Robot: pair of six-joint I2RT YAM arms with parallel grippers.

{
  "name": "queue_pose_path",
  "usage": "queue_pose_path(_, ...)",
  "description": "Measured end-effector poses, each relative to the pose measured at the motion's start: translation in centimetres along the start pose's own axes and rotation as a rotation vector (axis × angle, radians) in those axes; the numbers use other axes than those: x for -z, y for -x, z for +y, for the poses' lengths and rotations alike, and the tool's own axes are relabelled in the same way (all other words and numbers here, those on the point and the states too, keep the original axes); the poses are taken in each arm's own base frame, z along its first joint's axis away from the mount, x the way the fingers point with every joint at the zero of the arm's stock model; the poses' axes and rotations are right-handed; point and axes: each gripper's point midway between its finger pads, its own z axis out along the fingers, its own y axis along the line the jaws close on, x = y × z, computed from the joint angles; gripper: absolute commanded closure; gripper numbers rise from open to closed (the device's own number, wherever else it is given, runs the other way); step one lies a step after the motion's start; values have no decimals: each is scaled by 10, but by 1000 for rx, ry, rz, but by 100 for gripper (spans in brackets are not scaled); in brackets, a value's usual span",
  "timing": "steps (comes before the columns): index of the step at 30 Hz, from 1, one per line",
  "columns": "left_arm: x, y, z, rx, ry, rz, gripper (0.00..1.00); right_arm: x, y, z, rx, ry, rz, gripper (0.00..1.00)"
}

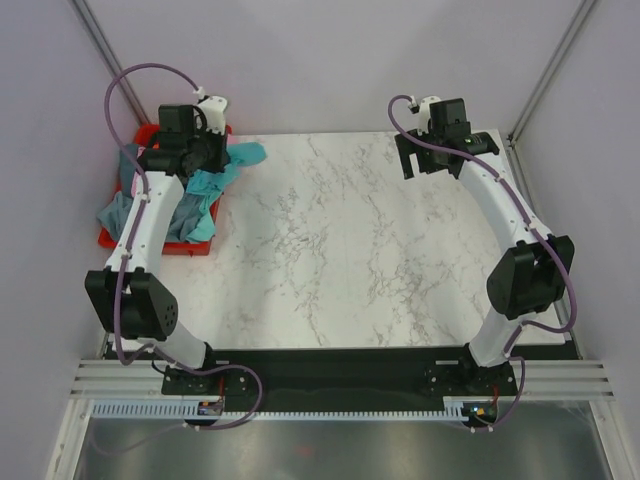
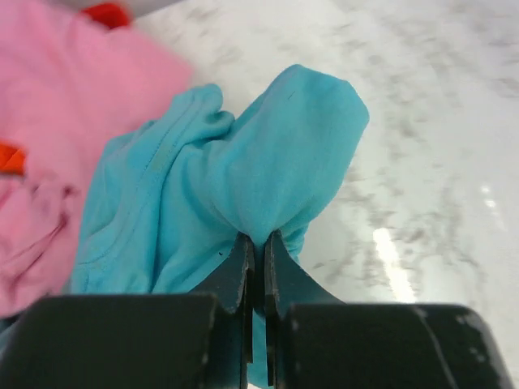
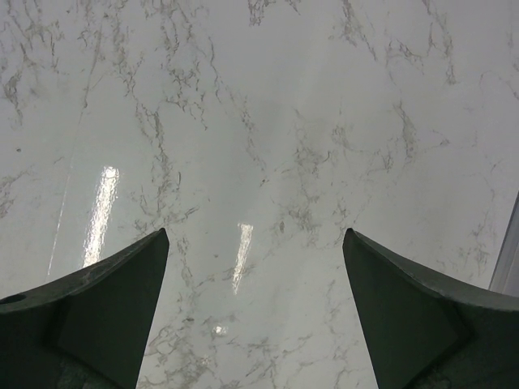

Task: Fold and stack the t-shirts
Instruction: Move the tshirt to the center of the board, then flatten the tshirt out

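The left gripper (image 2: 255, 243) has its two dark fingers pressed together on a bunched fold of the bright teal cloth t-shirt (image 2: 276, 154), with only a thin sliver of cloth between the tips. In the left wrist view the shirt rises from the pinch in a rounded hump straight ahead of the fingers, and the rest of it trails down and to the left. A soft pink t-shirt (image 2: 89, 89) lies touching the teal one on its left, with an orange patch (image 2: 8, 158) at the edge of the frame. From above, the left gripper (image 1: 222, 160) is at the far left of the white marble-patterned table (image 1: 350, 250), just over the right rim of the red plastic bin (image 1: 110, 240). The bright teal cloth t-shirt (image 1: 247, 154) spills over that rim, and its free end hangs in the air above the marble just beside the bin. More crumpled cloth fills the bin under the left arm, among it a grey-blue t-shirt (image 1: 115, 212) and another teal t-shirt (image 1: 202, 222). The right gripper (image 1: 428, 160) is at the far right of the table, well apart from the shirts. Its fingers (image 3: 122, 284) are spread wide over bare marble (image 3: 284, 121) with nothing between them.
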Motion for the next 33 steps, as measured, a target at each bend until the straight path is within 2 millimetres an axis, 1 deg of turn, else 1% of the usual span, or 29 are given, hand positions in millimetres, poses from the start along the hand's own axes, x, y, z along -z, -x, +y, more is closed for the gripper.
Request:
queue_pose_path(2, 14, 20, -39, -30, -107, -67, 98, 0, 1, 0, 0, -3, -2, 2)
queue_pose_path(4, 23, 34, -73, -50, -212, -104, 98, 0, 1, 0, -1, -2, -3, 2)
queue_pose_path(5, 24, 38, -87, -62, -253, -115, 98, 0, 1, 0, -1, -2, -4, 2)
queue_pose_path(6, 25, 42, -99, -65, -297, -120, 98, 0, 1, 0, -1, -2, -6, 2)
queue_pose_path(7, 27, 47, -107, -64, -329, -126, 98, 0, 2, 0, -1, -2, -6, 2)
queue_pose_path(9, 29, 67, -128, -65, -404, -161, 98, 0, 3, 0, -1, -2, -10, 2)
queue_pose_path(10, 32, 77, -135, -66, -429, -182, 67, 0, 3, -1, -1, -2, -11, 2)
queue_pose_path(11, 35, 88, -141, -69, -451, -207, 39, 1, 4, -1, -1, -2, -14, 2)
queue_pose_path(12, 40, 98, -148, -74, -471, -234, 13, 1, 6, -1, -1, -3, -18, 2)
queue_pose_path(13, 44, 104, -153, -75, -491, -255, 1, 2, 8, -1, -1, -4, -23, 2)
queue_pose_path(15, 48, 108, -160, -67, -525, -270, 0, 3, 11, -1, -1, -4, -32, 2)
queue_pose_path(16, 47, 105, -162, -64, -533, -264, 0, 3, 12, -2, -1, -5, -37, 2)
queue_pose_path(17, 43, 97, -164, -60, -547, -247, 0, 3, 13, -1, -1, -1, -39, 2)
queue_pose_path(19, 31, 69, -169, -40, -567, -174, 0, 3, 13, 1, 2, 13, -39, 2)
queue_pose_path(20, 22, 50, -170, -27, -572, -124, 0, 3, 13, 6, 4, 39, -42, 2)
queue_pose_path(21, 13, 29, -172, -11, -575, -69, 0, 4, 14, 11, 6, 68, -45, 2)
queue_pose_path(23, -3, -21, -173, 21, -563, 59, 0, 4, 14, 25, 9, 148, -49, 5)
queue_pose_path(25, -12, -67, -172, 48, -540, 181, 1, 0, 14, 45, 14, 245, -41, 8)
queue_pose_path(26, -13, -85, -171, 57, -528, 232, 2, -4, 15, 56, 18, 295, -36, 9)
queue_pose_path(28, -16, -104, -168, 62, -498, 285, 4, -22, 10, 78, 26, 378, -7, 9)
queue_pose_path(29, -17, -109, -165, 59, -479, 300, 4, -33, 5, 90, 31, 415, 17, 10)
queue_pose_path(31, -20, -109, -159, 49, -448, 298, 4, -60, -14, 112, 37, 479, 85, 12)
queue_pose_path(33, -22, -109, -155, 41, -423, 296, 4, -87, -38, 131, 37, 524, 166, 14)
